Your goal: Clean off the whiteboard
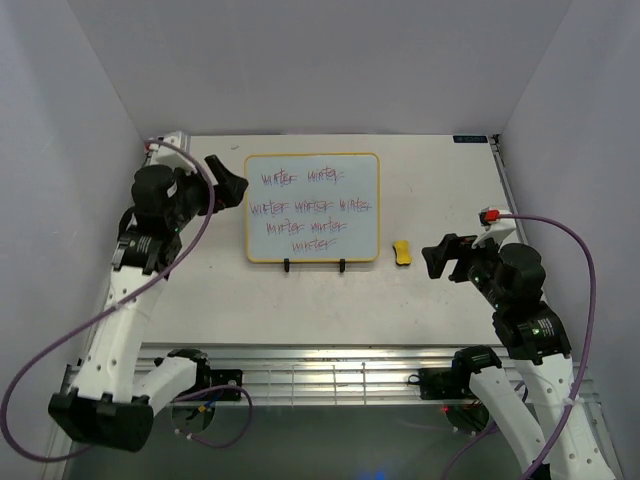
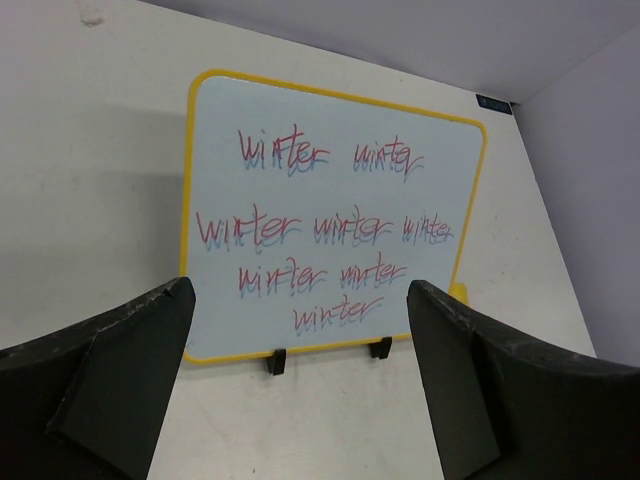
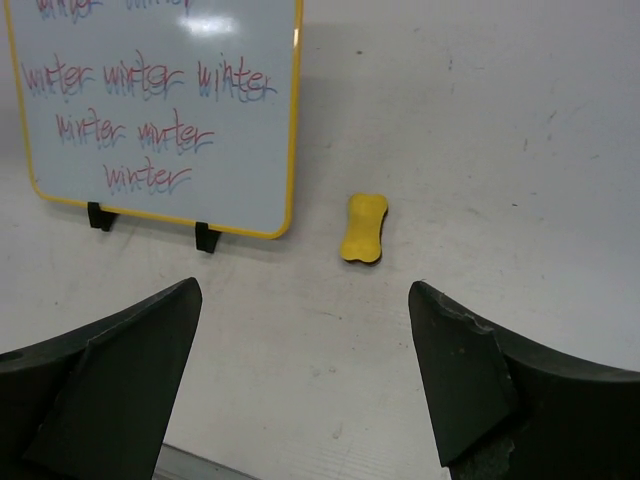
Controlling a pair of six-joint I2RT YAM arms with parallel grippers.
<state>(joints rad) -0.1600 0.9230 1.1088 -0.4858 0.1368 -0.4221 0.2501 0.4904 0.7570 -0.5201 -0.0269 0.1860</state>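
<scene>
The whiteboard [image 1: 312, 207] stands at the middle of the table, yellow-framed, on two black feet, covered with purple-red scribbled words. It also fills the left wrist view [image 2: 330, 215] and the upper left of the right wrist view [image 3: 160, 110]. A small yellow eraser block [image 1: 402, 252] lies just right of the board's lower corner, seen too ahead of the right fingers [image 3: 363, 228]. My left gripper [image 1: 232, 182] hovers open just left of the board. My right gripper [image 1: 440, 256] is open, a short way right of the eraser. Nothing is between either pair of fingers.
White walls close in the table on the left, back and right. A metal rail [image 1: 330, 375] runs along the near edge between the arm bases. Purple cables [image 1: 580, 250] loop off both arms.
</scene>
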